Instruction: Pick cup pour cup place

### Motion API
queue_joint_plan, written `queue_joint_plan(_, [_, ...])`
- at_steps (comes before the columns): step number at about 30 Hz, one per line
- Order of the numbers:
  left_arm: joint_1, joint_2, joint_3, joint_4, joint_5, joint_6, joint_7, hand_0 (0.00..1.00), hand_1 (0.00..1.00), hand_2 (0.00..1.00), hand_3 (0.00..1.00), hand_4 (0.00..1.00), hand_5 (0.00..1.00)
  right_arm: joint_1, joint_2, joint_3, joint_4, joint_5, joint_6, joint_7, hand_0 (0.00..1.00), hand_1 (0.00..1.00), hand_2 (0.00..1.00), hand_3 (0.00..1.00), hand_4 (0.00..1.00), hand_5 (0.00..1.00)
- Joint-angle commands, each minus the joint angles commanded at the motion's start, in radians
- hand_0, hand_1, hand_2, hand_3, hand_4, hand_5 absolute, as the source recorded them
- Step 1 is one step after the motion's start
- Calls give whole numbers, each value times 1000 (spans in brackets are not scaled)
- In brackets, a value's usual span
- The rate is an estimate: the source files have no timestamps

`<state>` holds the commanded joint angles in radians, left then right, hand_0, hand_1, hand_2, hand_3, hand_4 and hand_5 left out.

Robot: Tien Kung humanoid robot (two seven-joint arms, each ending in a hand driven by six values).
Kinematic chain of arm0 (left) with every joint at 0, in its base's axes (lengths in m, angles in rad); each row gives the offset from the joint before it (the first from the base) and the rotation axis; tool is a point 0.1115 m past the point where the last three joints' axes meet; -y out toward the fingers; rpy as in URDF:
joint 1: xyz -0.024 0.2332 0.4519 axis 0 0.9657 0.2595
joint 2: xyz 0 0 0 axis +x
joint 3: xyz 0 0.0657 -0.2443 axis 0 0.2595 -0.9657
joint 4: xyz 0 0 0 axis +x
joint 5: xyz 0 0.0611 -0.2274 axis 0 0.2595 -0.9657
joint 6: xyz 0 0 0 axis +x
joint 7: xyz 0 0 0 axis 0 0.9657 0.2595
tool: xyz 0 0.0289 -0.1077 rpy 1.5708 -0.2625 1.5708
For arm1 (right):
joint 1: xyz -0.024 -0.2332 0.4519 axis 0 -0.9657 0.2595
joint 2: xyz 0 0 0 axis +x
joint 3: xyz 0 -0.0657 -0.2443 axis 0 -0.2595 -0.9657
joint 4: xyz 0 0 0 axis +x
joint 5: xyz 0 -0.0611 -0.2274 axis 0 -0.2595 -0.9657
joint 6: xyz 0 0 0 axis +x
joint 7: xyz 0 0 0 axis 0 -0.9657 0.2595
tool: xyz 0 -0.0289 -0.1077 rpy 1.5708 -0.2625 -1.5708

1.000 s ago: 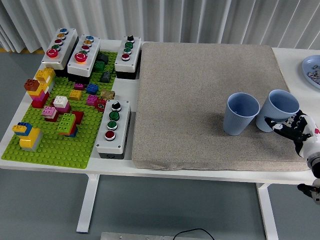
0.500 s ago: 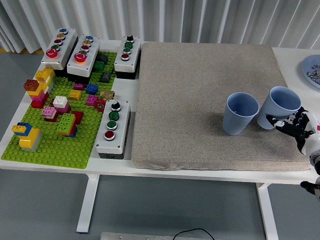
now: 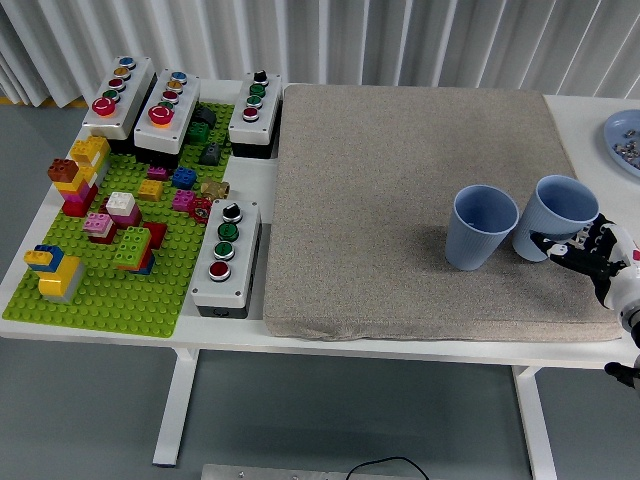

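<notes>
**Right hand on the tilted cup, pour not yet begun**

Along the left edge of the white desk [image 3: 245, 332] lies the green studded building-brick baseplate [image 3: 105, 285], dotted with small coloured brick stacks. Grey push-button control boxes sit along its far edge and at its right side. I have no business with any of that.

The large grey-beige fabric mat [image 3: 390, 190] covers the middle and right of the desk. Near its right front corner stand my two things. The left light-blue ribbed paper cup [image 3: 481, 228] stands free, leaning a little in this view. Just beside it on the right, rims nearly touching, is the right light-blue ribbed paper cup [image 3: 553, 218], tilted and held. My right hand [image 3: 590, 255] has its black fingers [image 3: 562, 243] curled against that cup's lower wall, so I judge the hand clamped on it. My left hand is not in view. At the desk's far right edge a pale blue plate [image 3: 626, 138] is just visible.

What worries me:
- The grip sits low on a soft paper wall, so squeezing harder may buckle it.
- The cups are so close that tipping mine could nudge the free cup over.
- With so little of my hand in view, the cup could slip unnoticed.
</notes>
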<state>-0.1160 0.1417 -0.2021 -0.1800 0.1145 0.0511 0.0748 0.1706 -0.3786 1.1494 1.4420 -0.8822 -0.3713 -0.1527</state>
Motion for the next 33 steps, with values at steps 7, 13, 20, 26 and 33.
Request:
queue_joint_plan(7, [-1,0,-2,0,2,0,0,699,732,749,631,490,929,0,-2,8,-4,-9,11,-11,872,804,787,837,753,143])
queue_joint_plan(13, [0,0,-2,0,2,0,0,699,732,749,632,490,931,-2,-2,12,-2,-11,13,-14,871,805,791,842,734,118])
queue_joint_plan(20, [0,0,2,0,-2,0,0,698,732,750,634,491,932,-3,-5,16,4,-33,34,-31,876,810,813,859,784,157])
queue_joint_plan(26, [2,0,4,0,-1,0,0,698,732,750,632,491,933,-4,-3,9,-1,-42,44,-37,881,811,840,887,817,204])
queue_joint_plan(33, [3,1,16,0,-15,0,-3,698,732,749,634,491,932,-6,-5,14,-2,-57,48,-48,887,812,863,918,845,243])
